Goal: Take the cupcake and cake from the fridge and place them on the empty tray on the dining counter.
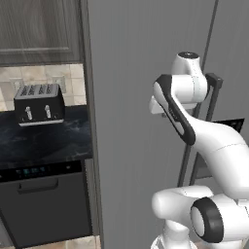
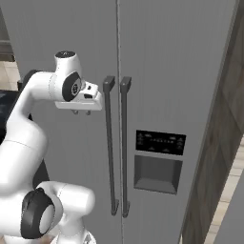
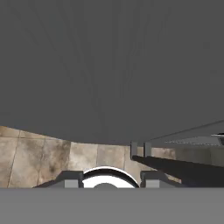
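Note:
The tall grey fridge stands with both doors closed, its two dark bar handles side by side down the middle. The cupcake and the cake are hidden behind the doors. The tray and the dining counter are out of view. My gripper hangs pointing down in front of the left door, just left of the handles' tops. It is open, with nothing between its fingertips. The hand view looks down the grey door face to the handles.
Left of the fridge a black worktop carries a toaster, with a dark appliance front below and a wood-grain cabinet above. The right door holds a dispenser panel. A dark wood panel borders the fridge's right side.

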Robot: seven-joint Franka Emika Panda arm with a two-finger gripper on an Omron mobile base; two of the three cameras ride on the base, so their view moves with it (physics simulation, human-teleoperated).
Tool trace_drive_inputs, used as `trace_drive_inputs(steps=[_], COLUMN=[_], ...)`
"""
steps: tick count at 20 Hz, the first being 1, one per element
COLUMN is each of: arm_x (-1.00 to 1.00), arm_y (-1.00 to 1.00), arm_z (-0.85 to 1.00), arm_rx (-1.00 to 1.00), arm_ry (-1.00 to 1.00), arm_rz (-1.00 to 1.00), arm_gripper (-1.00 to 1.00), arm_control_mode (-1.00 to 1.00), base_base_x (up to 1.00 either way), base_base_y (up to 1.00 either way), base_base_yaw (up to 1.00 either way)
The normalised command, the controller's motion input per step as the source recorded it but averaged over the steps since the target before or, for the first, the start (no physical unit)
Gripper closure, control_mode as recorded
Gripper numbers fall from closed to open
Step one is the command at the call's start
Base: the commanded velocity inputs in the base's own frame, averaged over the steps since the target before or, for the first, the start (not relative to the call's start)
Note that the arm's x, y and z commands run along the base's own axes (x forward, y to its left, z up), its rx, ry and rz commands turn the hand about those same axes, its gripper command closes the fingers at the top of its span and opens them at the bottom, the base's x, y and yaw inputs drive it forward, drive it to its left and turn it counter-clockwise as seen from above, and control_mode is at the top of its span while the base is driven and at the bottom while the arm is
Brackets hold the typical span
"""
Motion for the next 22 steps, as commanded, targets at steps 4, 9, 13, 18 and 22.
trace_drive_inputs(steps=[4,9,13,18,22], arm_x=[-0.23,-0.74,-0.75,-0.7,-0.56], arm_y=[0.0,-0.01,-0.14,-0.12,-0.08], arm_z=[0.0,-0.03,-0.07,-0.15,-0.14], arm_rx=[0.0,0.0,0.0,0.0,0.0], arm_ry=[-0.05,-0.13,-0.13,-0.09,-0.03], arm_rz=[0.0,0.0,-0.03,-0.07,-0.08], arm_gripper=[-1.0,-1.0,-1.0,-1.0,-1.0], arm_control_mode=[-1.0,-1.0,-1.0,-1.0,-1.0], base_base_x=[0.0,0.0,0.0,0.0,0.0], base_base_y=[0.0,0.0,0.0,0.0,0.0], base_base_yaw=[0.0,0.0,0.0,0.0,0.0])
